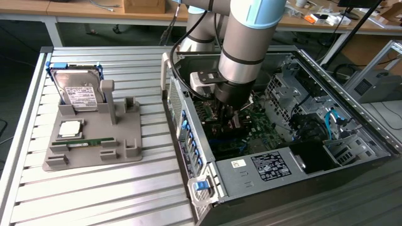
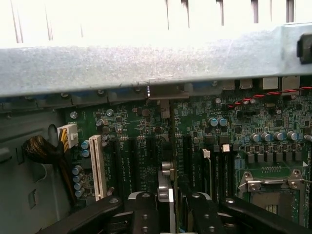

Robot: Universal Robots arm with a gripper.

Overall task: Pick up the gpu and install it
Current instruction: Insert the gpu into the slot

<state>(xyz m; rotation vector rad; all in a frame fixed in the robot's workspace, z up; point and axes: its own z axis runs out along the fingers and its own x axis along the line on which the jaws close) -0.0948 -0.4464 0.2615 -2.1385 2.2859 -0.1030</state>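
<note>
My gripper (image 1: 230, 118) reaches down into the open computer case (image 1: 351, 117), just above the green motherboard (image 1: 251, 127). In the wrist view the gpu (image 2: 165, 187) stands edge-on as a thin card with a silvery metal edge, and my gripper (image 2: 168, 207) is shut on it between its black fingers (image 2: 144, 212). The card hangs over the row of dark expansion slots (image 2: 146, 161), close to the board. Whether it touches a slot is hidden.
A white slot (image 2: 97, 165) and a cable bundle (image 2: 41, 151) lie to one side of the card, the processor socket (image 2: 268, 187) to the other. Beside the case, a grey holder (image 1: 94, 146) carries a hard drive (image 1: 78, 92) and a memory stick (image 1: 88, 141).
</note>
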